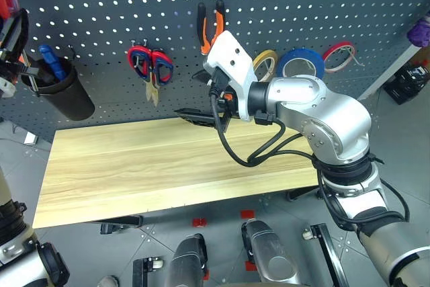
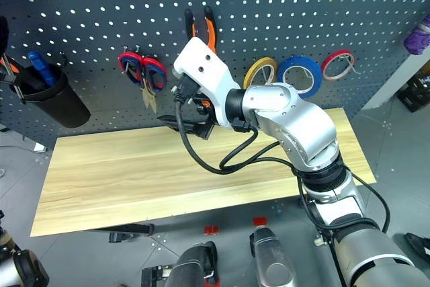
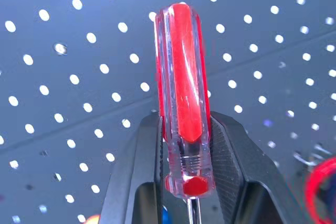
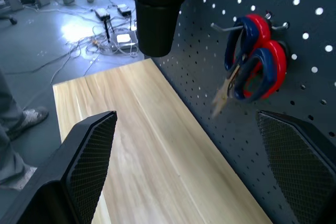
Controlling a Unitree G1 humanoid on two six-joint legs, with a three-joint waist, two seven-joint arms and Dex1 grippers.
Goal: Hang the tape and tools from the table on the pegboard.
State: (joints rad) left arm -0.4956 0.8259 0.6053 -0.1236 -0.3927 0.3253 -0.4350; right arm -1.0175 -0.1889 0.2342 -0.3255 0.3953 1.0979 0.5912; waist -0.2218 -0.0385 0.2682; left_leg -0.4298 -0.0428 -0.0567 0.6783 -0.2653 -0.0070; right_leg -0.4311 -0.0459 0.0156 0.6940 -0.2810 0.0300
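Head view: my right gripper (image 1: pixel 201 113) released, empty, over bare table (image 1: pixel 121 166); pliers (image 1: pixel 209 26), blue tape (image 1: pixel 301 63) already on pegboard (image 1: pixel 101 5).

Left wrist: left gripper (image 3: pixel 184 145) clenched on red-handled screwdriver (image 3: pixel 181 93), facing pegboard. Advise slow approach to black cup (image 1: pixel 60 89), shaft down.

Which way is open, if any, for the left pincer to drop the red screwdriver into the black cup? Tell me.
Probably yes. The left pincer grips the red screwdriver before the pegboard, and the black cup hangs nearby at that side, its mouth uncovered.
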